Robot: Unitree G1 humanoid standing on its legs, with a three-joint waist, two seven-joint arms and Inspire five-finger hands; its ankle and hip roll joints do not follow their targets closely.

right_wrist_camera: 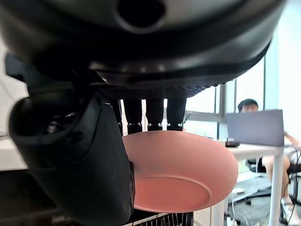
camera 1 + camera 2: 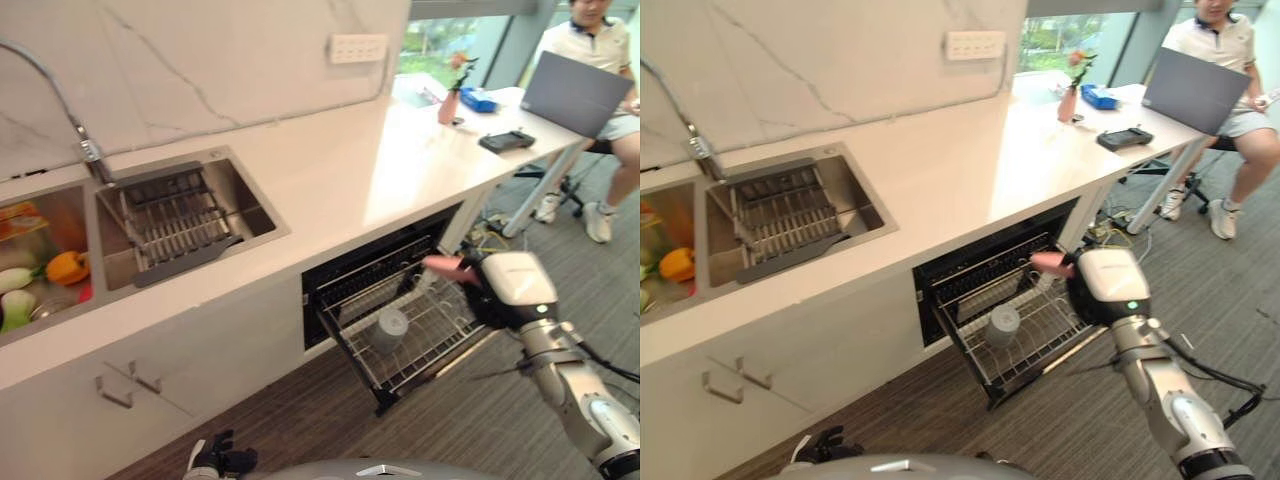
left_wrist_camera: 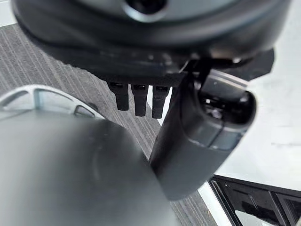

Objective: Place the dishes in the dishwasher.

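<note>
Left hand (image 2: 222, 457) hangs low at the near edge of the head view, above the striped carpet (image 2: 470, 420). In its own wrist view the fingers (image 3: 135, 100) run straight and relaxed, thumb apart, nothing between them.

Right hand (image 2: 492, 290) is extended over the pulled-out dishwasher rack (image 2: 440, 350). It grips a pink plate (image 1: 181, 172): thumb pressed on the near face, fingers curled behind the rim. In the head views the plate (image 2: 445, 266) shows as a pink edge sticking out from the hand toward the dishwasher opening, above the far right part of the rack; whether it touches the wires cannot be told.

A grey cup (image 2: 391, 324) sits upside down in the rack, about mid-rack, left of the hand and apart from it. The dishwasher (image 2: 345, 270) is built in under the white tabletop (image 2: 350, 170), its opening dark.

Further back on the left, a double sink (image 2: 245, 200): the right basin holds a metal drying rack (image 2: 175, 222); the left basin holds an orange pepper (image 2: 67, 266) and pale green vegetables (image 2: 15, 300). A faucet (image 2: 88, 150) stands behind it, and a wall socket (image 2: 357, 47) is on the marble backsplash.

Far right, a person (image 2: 610, 60) sits at a white desk with an open laptop (image 2: 575, 95), a dark device (image 2: 507, 141), a blue box (image 2: 480, 101) and a pink vase (image 2: 449, 105).
</note>
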